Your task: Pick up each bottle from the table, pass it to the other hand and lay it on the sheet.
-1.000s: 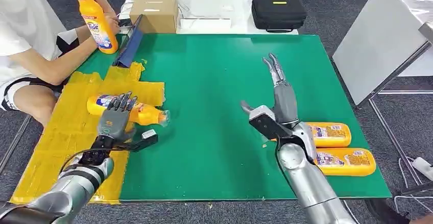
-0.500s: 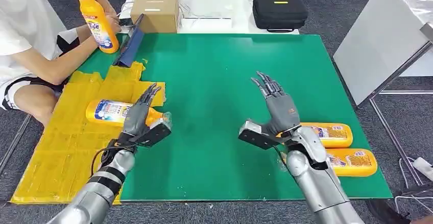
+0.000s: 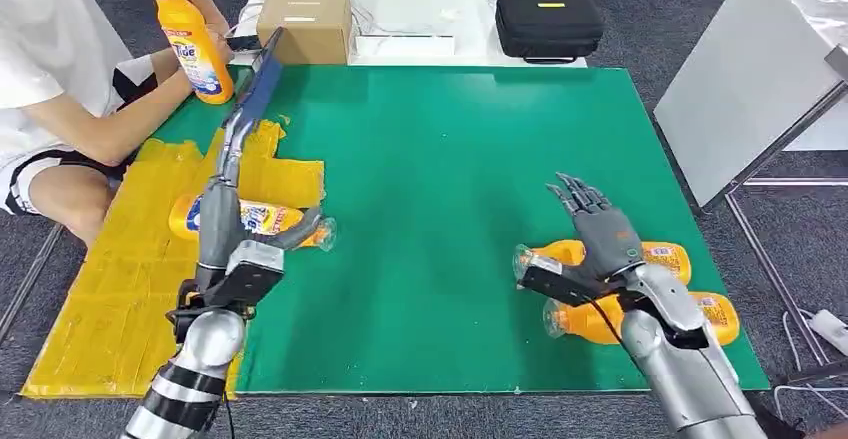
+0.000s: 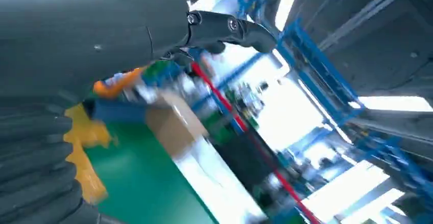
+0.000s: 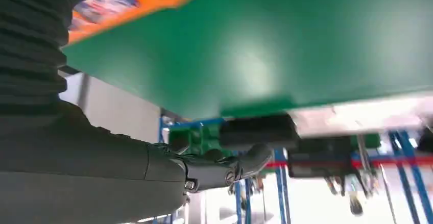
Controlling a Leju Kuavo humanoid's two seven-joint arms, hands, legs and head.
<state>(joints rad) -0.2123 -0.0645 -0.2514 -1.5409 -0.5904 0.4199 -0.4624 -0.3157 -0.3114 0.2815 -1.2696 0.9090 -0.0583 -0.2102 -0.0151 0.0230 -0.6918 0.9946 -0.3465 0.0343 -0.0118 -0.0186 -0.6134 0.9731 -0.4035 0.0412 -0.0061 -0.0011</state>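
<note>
One upright orange bottle (image 3: 190,37) reads "Tide" on its label.

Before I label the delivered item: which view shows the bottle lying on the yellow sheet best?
The head view: the bottle on the sheet lies on its side, partly behind the left robot hand. Neither wrist view shows it clearly.

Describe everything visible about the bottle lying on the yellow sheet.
The bottle on the yellow sheet is orange plastic with a blue and white label and a clear cap. It lies on its side on the yellow sheet, cap end pointing toward the green mat and reaching just past the sheet's edge. The left hand, fingers straight, crosses in front of its middle; it is well above the bottle and does not touch it.
</note>
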